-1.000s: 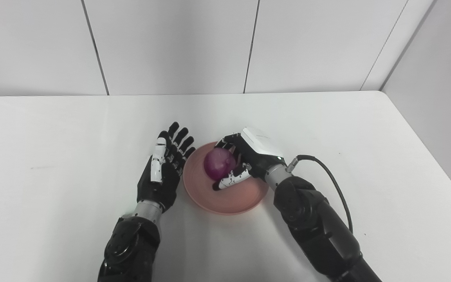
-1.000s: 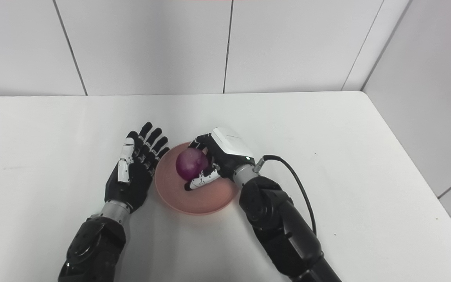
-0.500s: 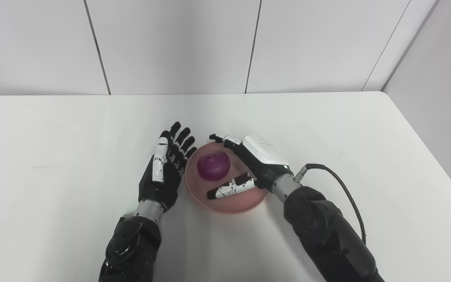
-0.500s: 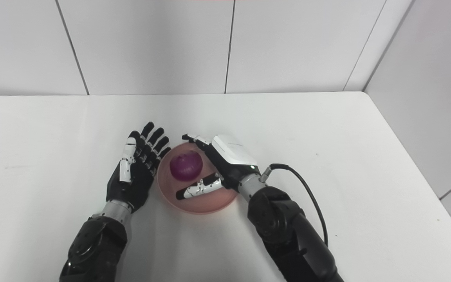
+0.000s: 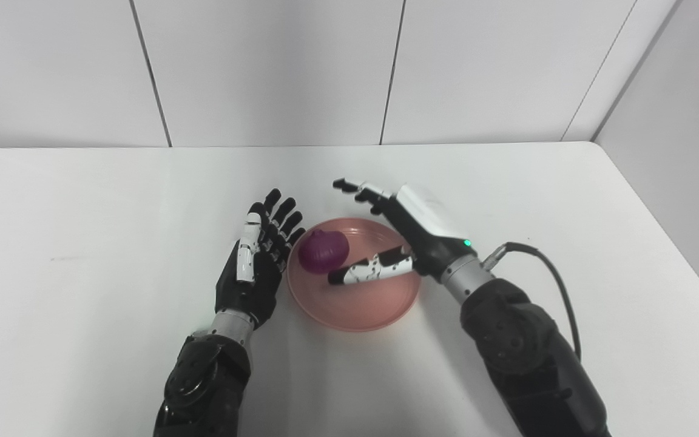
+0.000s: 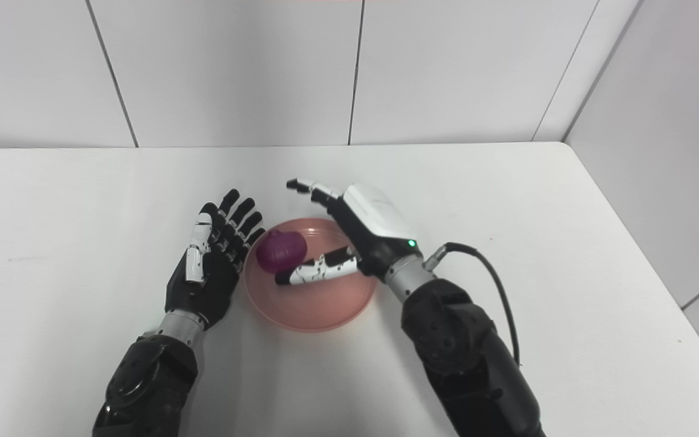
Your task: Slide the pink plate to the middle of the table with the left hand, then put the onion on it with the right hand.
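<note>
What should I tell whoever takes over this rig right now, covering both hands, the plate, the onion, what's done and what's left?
Left hand: open, holding nothing, beside the plate's left rim.
Right hand: open, fingers spread, over the plate's right and far side, holding nothing.
Plate: near the middle of the table.
Onion: sits on the plate's left part, free of both hands.
Done: plate placed, onion on it.
Left: only pulling both arms back clear of the plate.
</note>
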Controlling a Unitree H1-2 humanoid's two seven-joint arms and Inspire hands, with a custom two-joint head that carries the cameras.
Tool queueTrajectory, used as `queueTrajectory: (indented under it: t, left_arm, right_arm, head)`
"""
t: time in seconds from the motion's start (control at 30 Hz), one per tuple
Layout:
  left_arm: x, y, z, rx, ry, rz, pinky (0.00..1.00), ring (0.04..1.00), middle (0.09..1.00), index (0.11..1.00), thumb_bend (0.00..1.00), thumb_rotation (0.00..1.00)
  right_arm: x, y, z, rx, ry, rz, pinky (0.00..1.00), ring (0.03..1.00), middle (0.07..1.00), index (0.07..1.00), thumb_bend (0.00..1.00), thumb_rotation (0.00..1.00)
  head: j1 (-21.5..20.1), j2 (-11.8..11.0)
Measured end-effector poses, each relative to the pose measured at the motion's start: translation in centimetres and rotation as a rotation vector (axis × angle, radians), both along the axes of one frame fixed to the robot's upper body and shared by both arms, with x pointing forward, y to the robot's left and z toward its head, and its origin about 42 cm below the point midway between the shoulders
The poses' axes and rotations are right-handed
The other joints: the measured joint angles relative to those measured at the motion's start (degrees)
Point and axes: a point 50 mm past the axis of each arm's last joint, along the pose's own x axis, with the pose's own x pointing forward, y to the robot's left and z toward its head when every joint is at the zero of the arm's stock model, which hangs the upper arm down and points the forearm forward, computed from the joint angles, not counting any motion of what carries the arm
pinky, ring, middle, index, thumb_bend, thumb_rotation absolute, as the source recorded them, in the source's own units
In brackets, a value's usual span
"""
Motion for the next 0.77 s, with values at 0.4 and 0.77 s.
queueTrajectory:
  t: [0.4,0.77]
  left_arm:
    - [0.0,0.1,0.0,-0.006,0.002,0.003,0.95,0.951,0.971,0.97,0.44,1.0]
    - [0.0,0.1,-0.1,-0.006,0.002,-0.003,0.95,0.95,0.968,0.966,0.45,1.0]
  right_arm:
    - [-1.5,-4.2,-0.6,0.201,-0.049,-0.228,0.74,0.82,0.855,0.893,0.8,0.6]
    - [-2.8,-4.9,-3.9,0.448,0.003,-0.383,0.85,0.91,0.934,0.953,0.66,0.99]
  head:
    - [-0.3,-0.4]
    - [-0.6,-0.5]
